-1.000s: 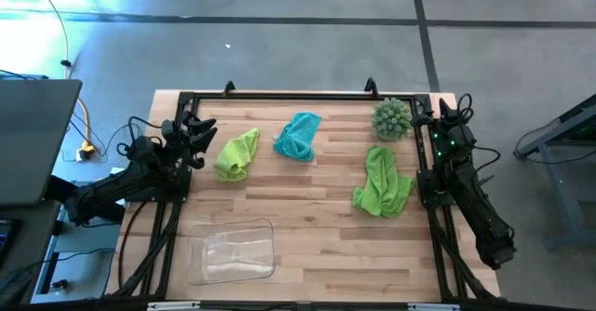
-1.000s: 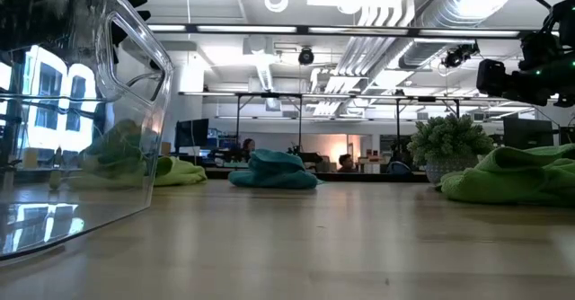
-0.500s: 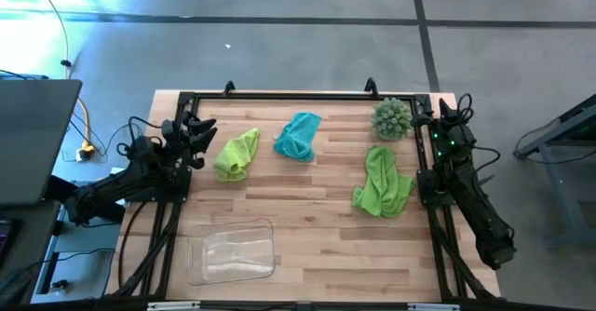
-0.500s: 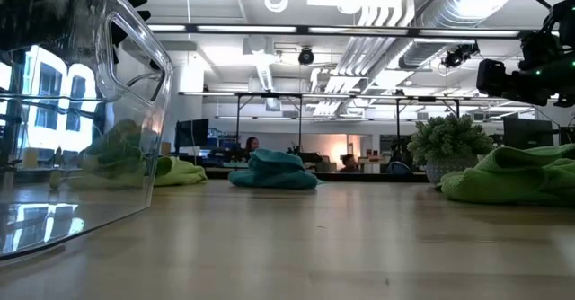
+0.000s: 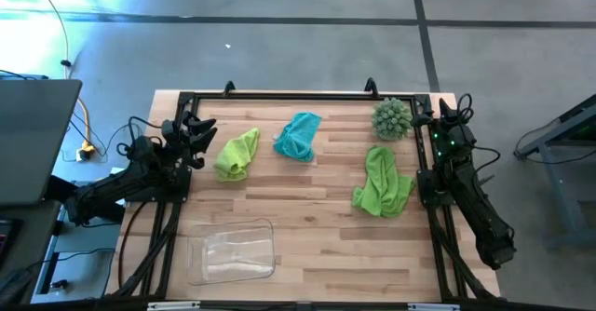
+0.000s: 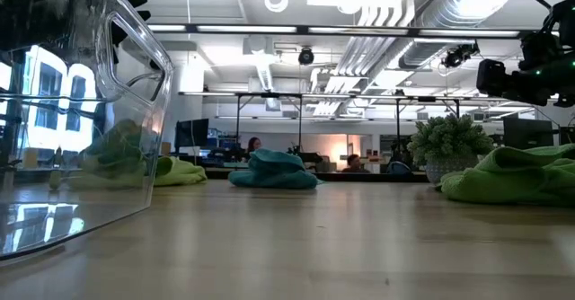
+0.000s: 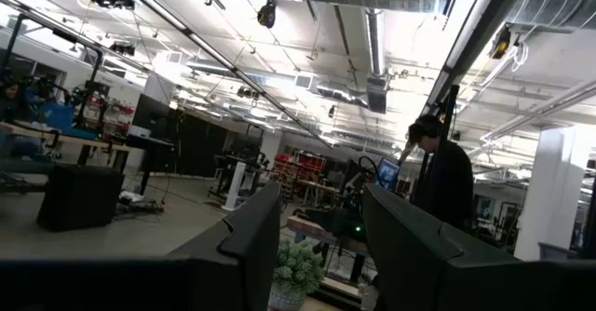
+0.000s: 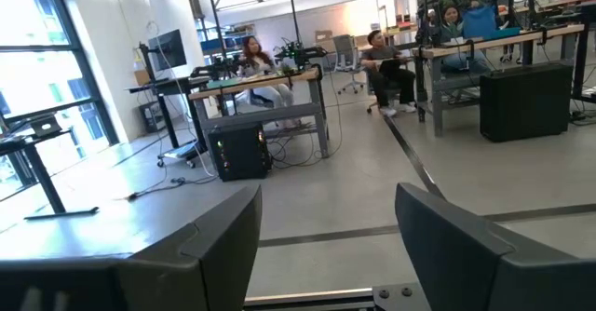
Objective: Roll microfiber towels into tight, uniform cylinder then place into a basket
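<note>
Three crumpled microfiber towels lie on the wooden table: a lime green one [image 5: 237, 154] at the far left, a teal one [image 5: 299, 135] in the far middle, and a lime green one [image 5: 382, 182] at the right. The clear plastic basket [image 5: 231, 251] stands near the front left edge. My left gripper [image 5: 193, 132] waits open and raised at the table's far left edge. My right gripper [image 5: 445, 112] waits open at the far right corner. Both hold nothing.
A potted grey-green plant [image 5: 392, 118] sits at the far right, close to the right arm. A black frame [image 5: 279, 95] rims the table. The middle and the front right of the wooden top are bare. People sit and stand in the room beyond.
</note>
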Motion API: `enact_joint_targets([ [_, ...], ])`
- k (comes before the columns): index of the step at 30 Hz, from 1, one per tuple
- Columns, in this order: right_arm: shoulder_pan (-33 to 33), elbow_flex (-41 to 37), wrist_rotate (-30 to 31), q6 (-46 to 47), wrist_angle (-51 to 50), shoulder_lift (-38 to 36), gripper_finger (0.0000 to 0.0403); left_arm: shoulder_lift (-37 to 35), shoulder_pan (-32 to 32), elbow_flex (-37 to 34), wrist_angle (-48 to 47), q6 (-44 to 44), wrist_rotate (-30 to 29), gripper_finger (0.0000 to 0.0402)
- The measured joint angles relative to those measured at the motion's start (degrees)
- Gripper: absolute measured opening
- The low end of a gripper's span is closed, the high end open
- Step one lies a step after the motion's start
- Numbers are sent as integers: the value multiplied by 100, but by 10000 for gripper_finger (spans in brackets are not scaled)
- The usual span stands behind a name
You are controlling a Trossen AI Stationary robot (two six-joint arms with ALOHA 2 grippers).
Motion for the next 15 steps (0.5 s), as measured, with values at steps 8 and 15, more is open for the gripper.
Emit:
enact_joint_targets([
  [8, -1, -2, 2, 1, -1, 0, 241, -1, 0, 0, 1, 0, 0, 144],
  [15, 1, 0, 2, 6, 159, -1, 241, 1, 0, 2, 1, 0, 2, 144],
])
